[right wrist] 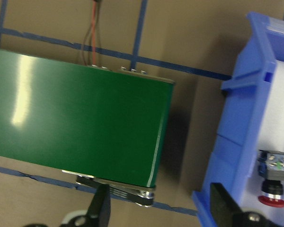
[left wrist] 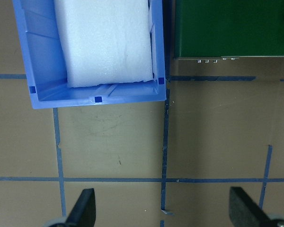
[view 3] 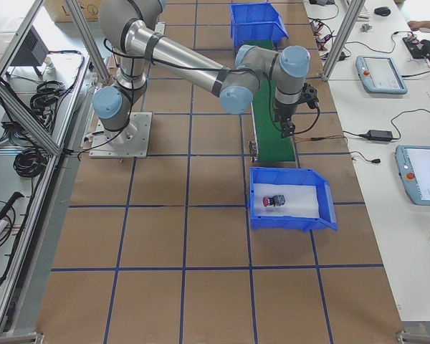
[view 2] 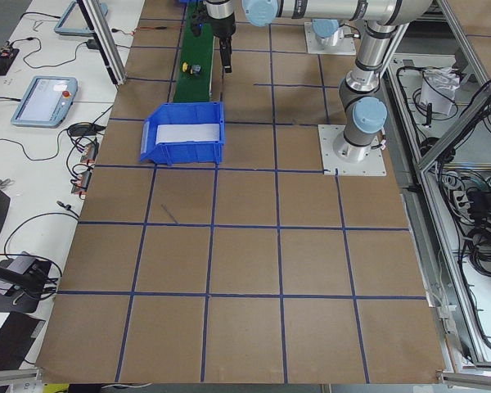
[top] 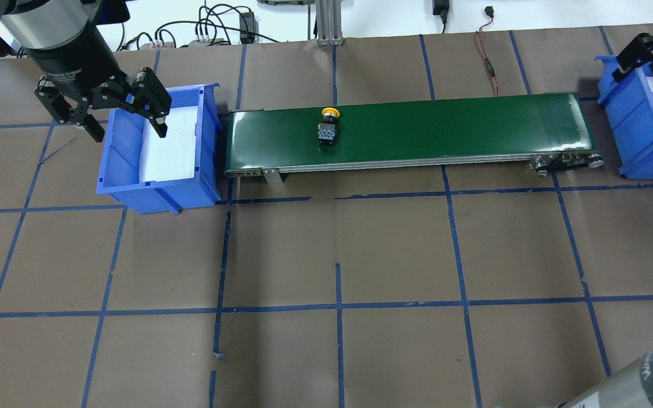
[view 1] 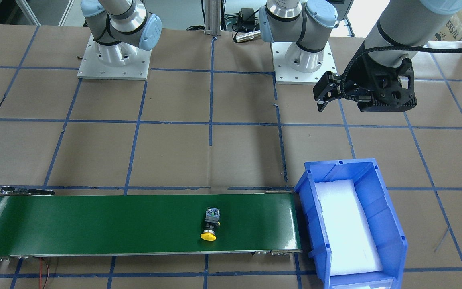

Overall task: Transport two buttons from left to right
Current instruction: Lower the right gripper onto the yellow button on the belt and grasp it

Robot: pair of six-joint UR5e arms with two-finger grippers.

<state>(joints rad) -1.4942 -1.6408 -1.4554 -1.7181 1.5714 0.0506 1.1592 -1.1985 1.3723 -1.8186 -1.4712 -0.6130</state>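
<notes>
you see job half done: red button (right wrist: 273, 182) lies in right bin (right wrist: 232, 142); yellow button (top: 328, 126) on belt (top: 445, 127), left of middle, undelivered. left claw (top: 129, 134), right claw (right wrist: 162, 208) both spread, empty.

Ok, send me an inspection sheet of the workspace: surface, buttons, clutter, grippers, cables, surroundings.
Surface: table covered in brown paper with a blue tape grid; green conveyor belt runs between two blue bins.
Job's things: yellow button lies on its side on the belt, nearer the left bin; red button lies in the right bin; left bin holds only its white foam liner.
Clutter: one thin dark sliver on the paper beside the left bin.
Grippers: left gripper open, empty, raised near the left bin; right gripper open, empty, near the belt's right end.
Cables: red and black wire beyond the belt.
Surroundings: teach pendant on the side bench.
</notes>
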